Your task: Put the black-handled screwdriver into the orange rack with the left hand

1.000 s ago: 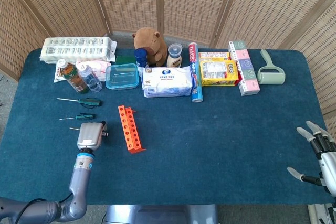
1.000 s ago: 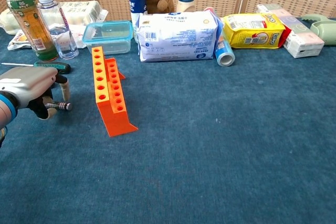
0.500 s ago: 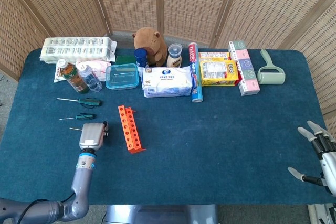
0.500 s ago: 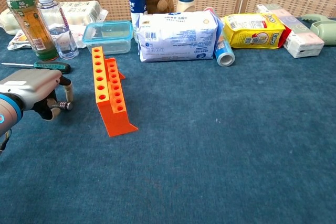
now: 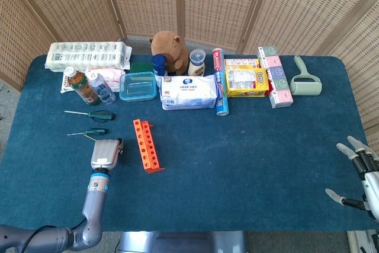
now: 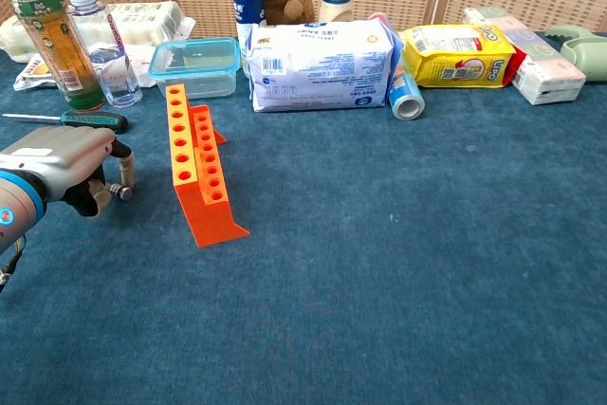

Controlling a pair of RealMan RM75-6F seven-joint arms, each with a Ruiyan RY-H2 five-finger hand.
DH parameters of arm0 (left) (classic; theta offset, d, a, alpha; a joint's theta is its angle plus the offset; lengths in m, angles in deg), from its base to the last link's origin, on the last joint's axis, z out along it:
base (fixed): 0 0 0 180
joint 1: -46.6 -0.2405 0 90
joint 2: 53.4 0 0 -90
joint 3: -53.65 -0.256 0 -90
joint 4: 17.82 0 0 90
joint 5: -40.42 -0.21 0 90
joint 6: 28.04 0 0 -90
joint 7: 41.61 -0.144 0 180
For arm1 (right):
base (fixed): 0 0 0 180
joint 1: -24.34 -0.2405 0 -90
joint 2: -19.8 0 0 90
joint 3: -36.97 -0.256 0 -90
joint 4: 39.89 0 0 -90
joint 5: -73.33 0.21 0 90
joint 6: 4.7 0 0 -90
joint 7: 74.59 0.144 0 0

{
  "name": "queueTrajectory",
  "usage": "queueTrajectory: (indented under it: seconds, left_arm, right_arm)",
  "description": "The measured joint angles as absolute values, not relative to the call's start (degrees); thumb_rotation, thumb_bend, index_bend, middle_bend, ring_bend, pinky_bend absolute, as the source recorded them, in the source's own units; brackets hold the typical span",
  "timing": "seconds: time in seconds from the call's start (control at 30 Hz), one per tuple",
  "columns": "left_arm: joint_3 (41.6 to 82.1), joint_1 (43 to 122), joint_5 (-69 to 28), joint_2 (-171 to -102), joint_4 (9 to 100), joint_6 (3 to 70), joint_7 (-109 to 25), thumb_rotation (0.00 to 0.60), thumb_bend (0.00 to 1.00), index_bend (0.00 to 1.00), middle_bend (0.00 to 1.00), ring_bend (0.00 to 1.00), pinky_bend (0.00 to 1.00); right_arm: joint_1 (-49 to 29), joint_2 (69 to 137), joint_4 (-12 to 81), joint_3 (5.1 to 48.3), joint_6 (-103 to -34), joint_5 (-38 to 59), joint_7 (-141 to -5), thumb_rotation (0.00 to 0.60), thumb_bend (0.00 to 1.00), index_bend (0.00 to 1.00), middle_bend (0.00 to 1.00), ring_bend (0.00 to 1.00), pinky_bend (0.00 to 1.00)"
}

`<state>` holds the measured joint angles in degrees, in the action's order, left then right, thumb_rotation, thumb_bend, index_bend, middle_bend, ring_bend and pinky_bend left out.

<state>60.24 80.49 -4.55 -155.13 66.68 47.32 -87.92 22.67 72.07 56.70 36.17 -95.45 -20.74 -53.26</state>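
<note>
My left hand (image 5: 105,153) (image 6: 59,164) hovers low over the blue cloth, left of the orange rack (image 5: 147,145) (image 6: 197,170). It grips the black-handled screwdriver (image 6: 118,192). Only the handle end shows past the fingers in the chest view. In the head view its thin shaft (image 5: 89,137) slants up-left from the hand. The rack lies with its row of holes facing up, a short gap from the hand. My right hand (image 5: 359,173) hovers open high above the table's near right corner, holding nothing; the chest view does not show it.
Two green-handled screwdrivers (image 5: 95,114) (image 5: 93,131) lie behind the left hand. Bottles (image 6: 57,35), a clear box (image 6: 194,65), a wipes pack (image 6: 322,64), a plush toy (image 5: 170,48) and snack boxes (image 5: 246,81) line the back of the table.
The left hand has shifted slightly toward the rack. The screwdriver's shaft has swung from level to slanting up-left. The right hand has stayed still.
</note>
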Motion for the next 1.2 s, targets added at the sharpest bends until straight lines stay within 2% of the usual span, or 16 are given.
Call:
queueTrajectory:
  seconds: [0.57, 1.2]
  left_arm:
    - [61.1, 79.3, -5.1, -153.1, 69.4, 47.9, -88.3, 0.6, 0.48, 0.5, 1.0, 1.0, 1.0]
    - [60.0, 75.4, -15.7, -138.3, 89.6, 55.1, -86.2, 0.6, 0.48, 0.5, 1.0, 1.0, 1.0]
  right_arm:
    - [22.6, 72.0, 56.7, 36.3, -95.3, -21.0, -53.2, 0.6, 0.03, 0.13, 0.01, 0.0, 0.0]
    - [22.5, 72.4, 57.1, 36.5, -94.9, -21.1, -54.7, 0.6, 0.03, 0.13, 0.01, 0.0, 0.0]
